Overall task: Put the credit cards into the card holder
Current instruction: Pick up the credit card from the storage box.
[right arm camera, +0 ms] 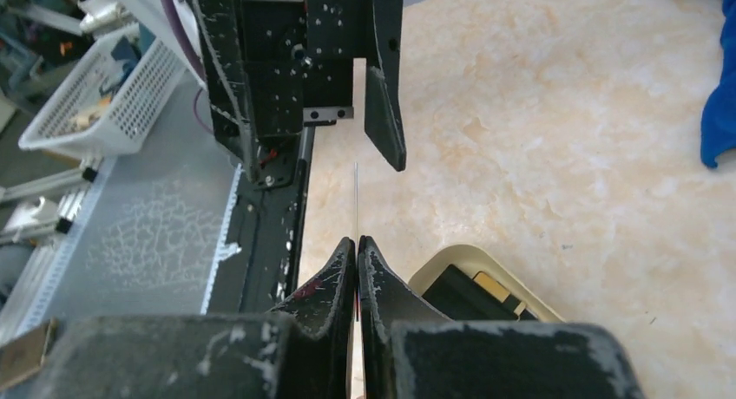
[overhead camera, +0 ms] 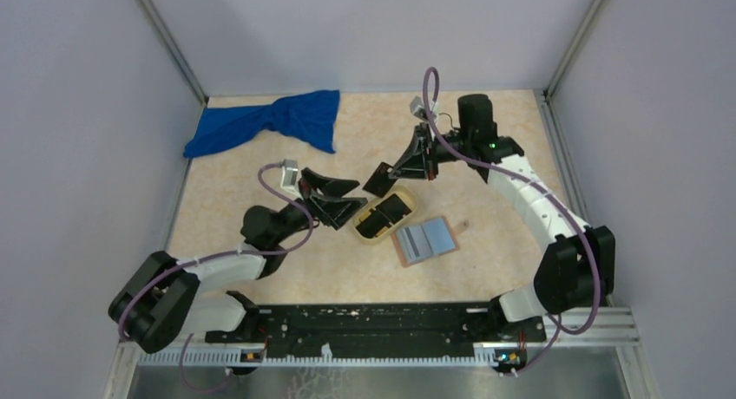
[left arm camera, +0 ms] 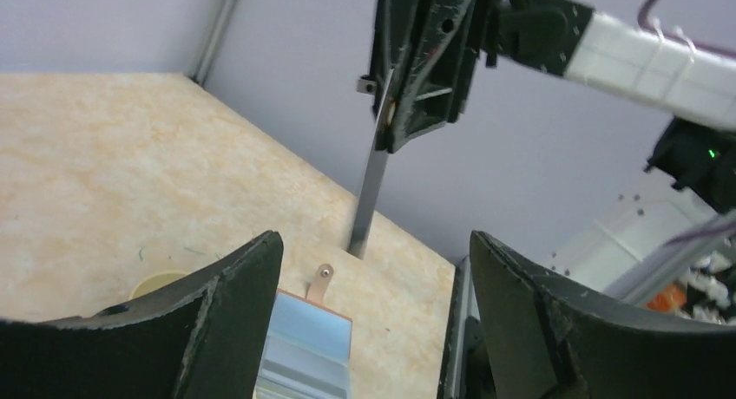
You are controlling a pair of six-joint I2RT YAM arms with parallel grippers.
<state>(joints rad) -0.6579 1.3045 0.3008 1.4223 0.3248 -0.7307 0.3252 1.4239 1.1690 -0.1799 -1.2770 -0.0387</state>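
Right tool (right arm camera: 357, 245) is pinching a thin, seemingly dark card (overhead camera: 379, 179); left tool (overhead camera: 354, 197) is gaping wide near the open blue-grey card holder (overhead camera: 425, 240).

Card holder (overhead camera: 425, 241) right of tray (overhead camera: 358, 232), card (overhead camera: 384, 217) in tray, cloth (overhead camera: 269, 123) behind.

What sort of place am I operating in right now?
Most likely a lab robot test cell, not a home or shop: plain grey partition walls box in a beige table, a black mounting rail runs along its near edge, and a white plastic basket sits off the table.
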